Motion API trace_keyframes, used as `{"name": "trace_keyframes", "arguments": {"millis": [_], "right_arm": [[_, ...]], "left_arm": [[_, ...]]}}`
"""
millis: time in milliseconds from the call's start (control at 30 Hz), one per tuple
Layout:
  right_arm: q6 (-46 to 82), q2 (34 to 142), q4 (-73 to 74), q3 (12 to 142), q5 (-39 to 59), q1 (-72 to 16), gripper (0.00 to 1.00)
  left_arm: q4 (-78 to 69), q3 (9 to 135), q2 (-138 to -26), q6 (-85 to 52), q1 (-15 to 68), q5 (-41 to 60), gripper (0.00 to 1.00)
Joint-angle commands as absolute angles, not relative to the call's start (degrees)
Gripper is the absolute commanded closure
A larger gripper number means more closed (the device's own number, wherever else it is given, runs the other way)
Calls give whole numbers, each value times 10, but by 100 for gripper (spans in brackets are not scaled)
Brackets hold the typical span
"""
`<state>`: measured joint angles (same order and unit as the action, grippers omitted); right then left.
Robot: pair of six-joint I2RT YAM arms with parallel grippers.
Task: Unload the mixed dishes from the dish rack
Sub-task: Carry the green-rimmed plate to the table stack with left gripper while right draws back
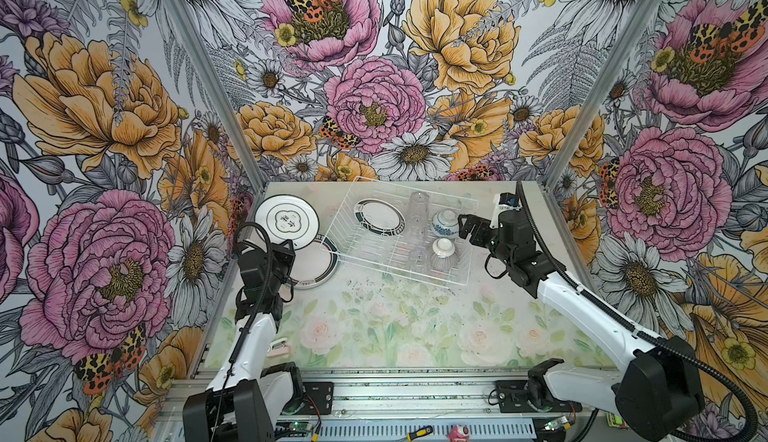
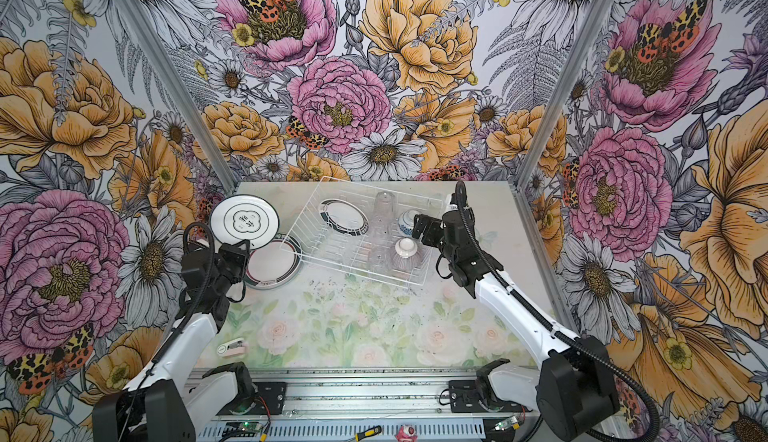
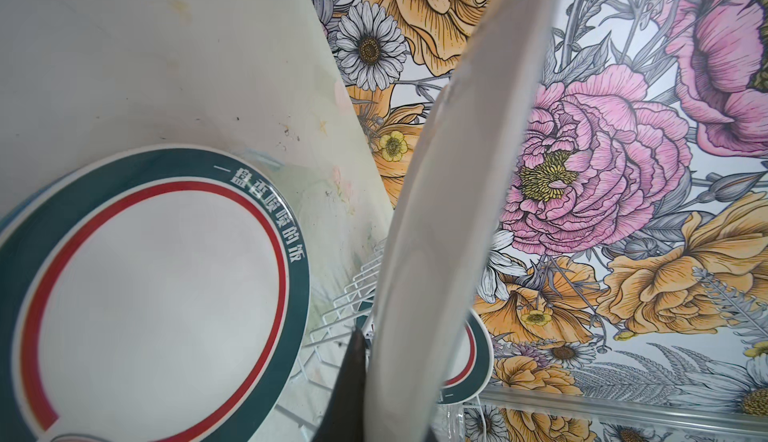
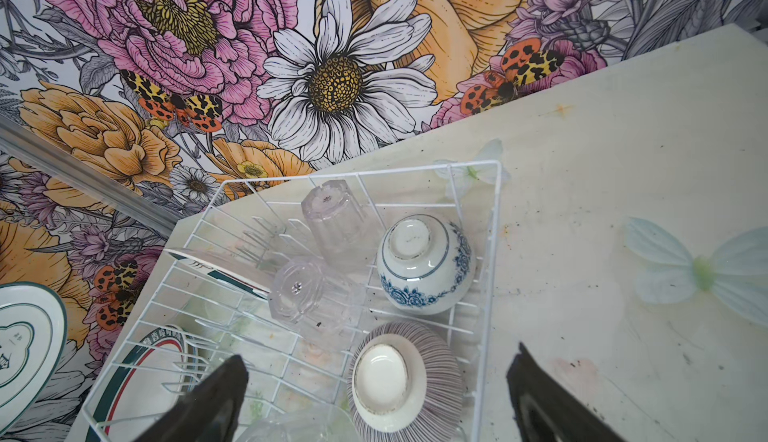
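Right wrist: white thin-wire dish rack (image 4: 361, 172), patterned white bowls (image 4: 424, 269) inverted.
Right gripper (image 4: 379, 355) spread above it; left gripper (image 1: 289, 250) clamps dark-rimmed white plate (image 1: 286, 220).

Floral table (image 1: 415, 315): white wire dish rack (image 1: 376, 249) under open jaws of right gripper (image 1: 464, 228); red-ringed plate (image 1: 316, 267) flat beneath left gripper (image 1: 291, 249); pink-white object (image 1: 279, 346) nearer the table's front edge.

The rack (image 4: 415, 167) is white, the flowered bowl (image 4: 426, 269) blue-and-white, the striped bowl (image 4: 440, 361) grey.
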<state>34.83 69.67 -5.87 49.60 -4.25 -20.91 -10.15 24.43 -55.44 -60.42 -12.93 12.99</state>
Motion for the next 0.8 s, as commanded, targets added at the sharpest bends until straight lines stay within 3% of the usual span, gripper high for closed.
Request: {"name": "trace_keyframes", "arguments": {"millis": [0,767], "right_arm": [[344,682,-65,490,-30,-204,2],[347,649,-64,461,-16,-191,3]], "left_arm": [[-40,238,-526,-573,-129,94,100],[12,185,-507,-546,-110,125,100]]}}
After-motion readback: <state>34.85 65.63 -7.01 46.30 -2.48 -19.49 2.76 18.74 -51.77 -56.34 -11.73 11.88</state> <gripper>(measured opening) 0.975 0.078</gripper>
